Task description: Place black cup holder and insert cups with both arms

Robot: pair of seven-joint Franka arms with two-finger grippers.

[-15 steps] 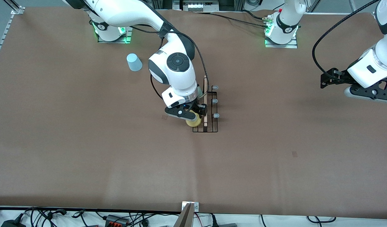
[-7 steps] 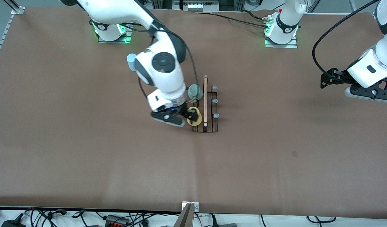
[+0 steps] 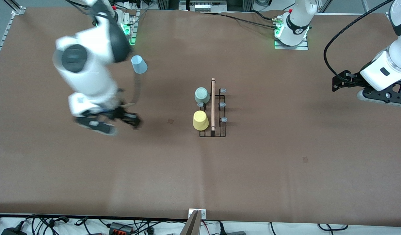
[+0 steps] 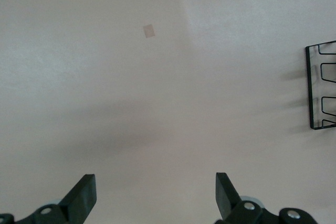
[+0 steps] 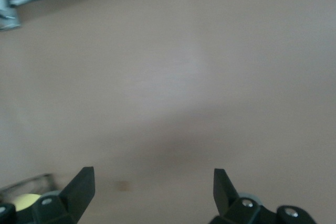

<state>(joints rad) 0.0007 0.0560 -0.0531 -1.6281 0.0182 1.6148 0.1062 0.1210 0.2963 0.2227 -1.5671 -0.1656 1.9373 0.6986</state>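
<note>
The black cup holder point(image 3: 225, 129) stands mid-table with its wooden rod handle point(image 3: 213, 106) along the middle. A pale green cup point(image 3: 202, 95) and a yellow cup point(image 3: 200, 120) sit upside down on its prongs, on the side toward the right arm's end. A light blue cup point(image 3: 139, 64) stands upside down on the table near the right arm's base. My right gripper point(image 3: 134, 119) is open and empty over bare table, apart from the rack. My left gripper point(image 3: 337, 82) waits open and empty at the left arm's end. The left wrist view shows the rack's edge point(image 4: 319, 88).
A brown cloth covers the table point(image 3: 252, 169). Small dark marks lie on it, one point(image 3: 170, 121) between the right gripper and the rack, another point(image 3: 305, 159) nearer the front camera. Cables run along the table's near edge point(image 3: 89, 225).
My right gripper has let go of the yellow cup on the rack and swung away toward the right arm's end of the table. The left arm has not moved.
</note>
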